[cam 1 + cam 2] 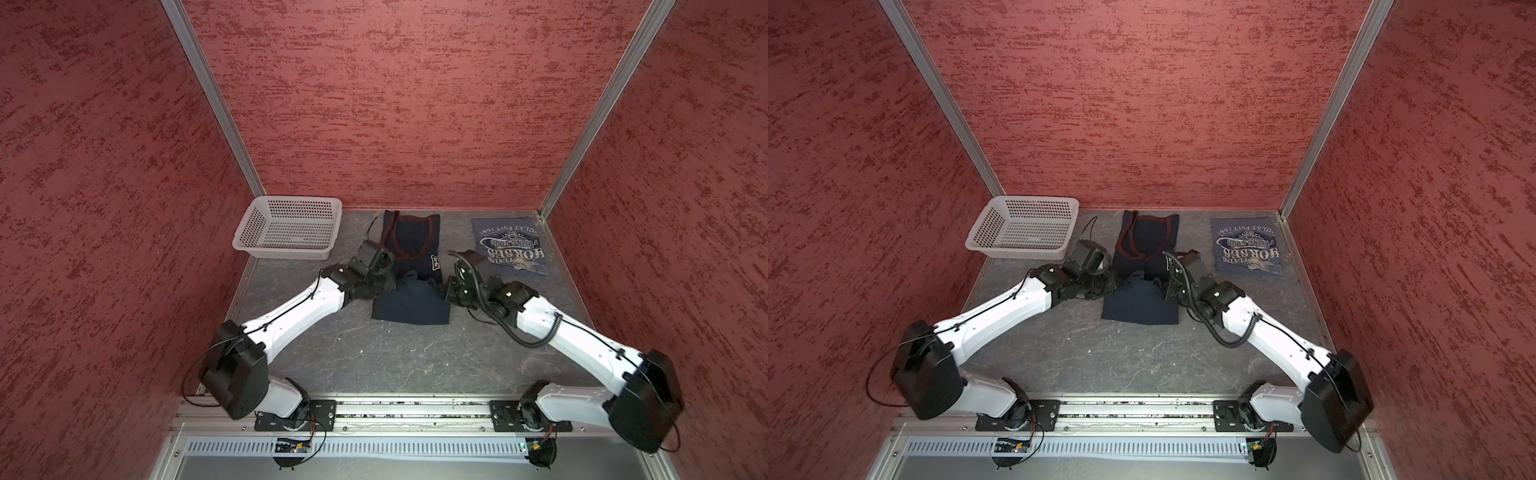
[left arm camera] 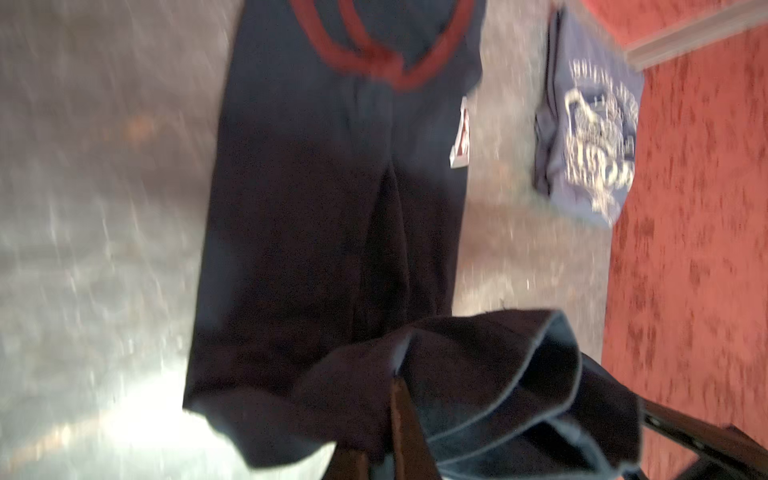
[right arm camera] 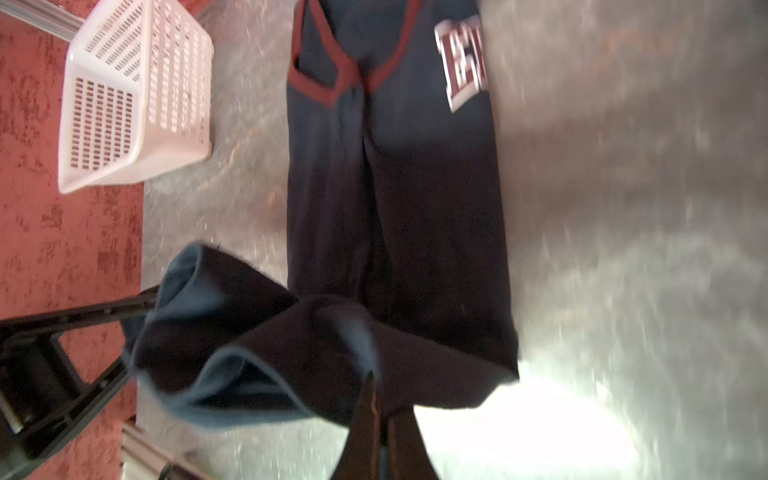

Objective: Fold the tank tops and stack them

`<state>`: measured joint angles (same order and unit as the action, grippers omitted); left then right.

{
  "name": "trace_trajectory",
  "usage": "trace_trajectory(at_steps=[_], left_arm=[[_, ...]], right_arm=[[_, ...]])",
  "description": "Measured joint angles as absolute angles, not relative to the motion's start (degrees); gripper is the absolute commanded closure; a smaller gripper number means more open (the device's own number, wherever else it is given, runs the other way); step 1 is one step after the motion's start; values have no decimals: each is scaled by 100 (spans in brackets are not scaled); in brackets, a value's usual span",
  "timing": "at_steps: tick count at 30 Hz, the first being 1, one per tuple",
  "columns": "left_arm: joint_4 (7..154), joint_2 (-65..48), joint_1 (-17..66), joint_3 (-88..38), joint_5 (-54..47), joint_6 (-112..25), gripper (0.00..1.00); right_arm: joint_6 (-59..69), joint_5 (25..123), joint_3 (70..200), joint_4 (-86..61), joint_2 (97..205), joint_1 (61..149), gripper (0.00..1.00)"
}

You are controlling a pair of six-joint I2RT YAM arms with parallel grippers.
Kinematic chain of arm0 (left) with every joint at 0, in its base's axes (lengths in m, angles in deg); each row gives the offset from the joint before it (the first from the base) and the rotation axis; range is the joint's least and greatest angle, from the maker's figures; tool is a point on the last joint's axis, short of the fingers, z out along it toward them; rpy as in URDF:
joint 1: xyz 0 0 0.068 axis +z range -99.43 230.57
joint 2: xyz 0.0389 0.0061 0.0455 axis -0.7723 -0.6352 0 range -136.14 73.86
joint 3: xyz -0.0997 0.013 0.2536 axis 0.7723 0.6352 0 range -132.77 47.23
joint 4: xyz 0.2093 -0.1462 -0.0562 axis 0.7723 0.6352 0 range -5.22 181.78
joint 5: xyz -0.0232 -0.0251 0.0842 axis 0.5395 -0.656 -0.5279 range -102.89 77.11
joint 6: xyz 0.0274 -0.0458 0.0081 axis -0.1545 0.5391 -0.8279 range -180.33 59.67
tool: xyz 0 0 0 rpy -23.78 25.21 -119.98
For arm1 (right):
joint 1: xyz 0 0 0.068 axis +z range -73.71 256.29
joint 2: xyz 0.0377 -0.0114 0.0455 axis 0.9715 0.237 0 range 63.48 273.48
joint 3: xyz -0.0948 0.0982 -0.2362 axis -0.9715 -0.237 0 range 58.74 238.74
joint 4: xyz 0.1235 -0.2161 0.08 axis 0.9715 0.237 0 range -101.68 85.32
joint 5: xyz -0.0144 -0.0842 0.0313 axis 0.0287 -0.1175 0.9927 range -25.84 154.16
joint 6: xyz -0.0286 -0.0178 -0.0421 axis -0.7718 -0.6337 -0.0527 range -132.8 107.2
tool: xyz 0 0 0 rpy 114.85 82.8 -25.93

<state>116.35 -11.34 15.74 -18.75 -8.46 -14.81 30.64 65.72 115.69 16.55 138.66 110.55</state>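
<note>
The dark navy tank top (image 1: 415,245) with maroon trim lies lengthwise mid-table, straps toward the back wall, seen in both top views (image 1: 1146,245). Its near part is doubled into a raised bunch (image 1: 415,282) between my grippers. My left gripper (image 1: 392,286) is shut on the navy cloth, clear in the left wrist view (image 2: 390,399). On the bunch's other side my right gripper (image 1: 446,291) is likewise shut on the navy cloth (image 3: 384,411). The slate-blue tank top (image 1: 510,247) with whitish lettering lies folded at the back right.
A white perforated basket (image 1: 286,228) stands at the back left, close to my left wrist. Red textured walls (image 1: 395,104) close in the back and both sides. The grey tabletop (image 1: 374,357) runs forward to the metal rail (image 1: 411,409) holding the arm bases.
</note>
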Motion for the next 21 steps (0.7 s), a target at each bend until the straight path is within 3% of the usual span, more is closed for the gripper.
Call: trace_trajectory(at_steps=[10,13,16,18,21], left_arm=[[11253,-3456,2601,-3593,-224,-2123,88],[11180,-3958,2739,-3960,-60,-2217,80],[11178,-4398,2839,-4301,37,-2241,65],[11222,-4649,2887,-4518,54,-2246,45],[11447,-4957,2953,-4880,2,-2237,35]], right_arm=[[1759,7081,13081,1041,16206,9947,100],[1619,7238,13359,936,16635,9781,97],[1525,7365,13589,842,17030,9674,72],[1480,7405,13746,813,17301,9628,55],[1442,7391,13991,855,17640,9560,33]])
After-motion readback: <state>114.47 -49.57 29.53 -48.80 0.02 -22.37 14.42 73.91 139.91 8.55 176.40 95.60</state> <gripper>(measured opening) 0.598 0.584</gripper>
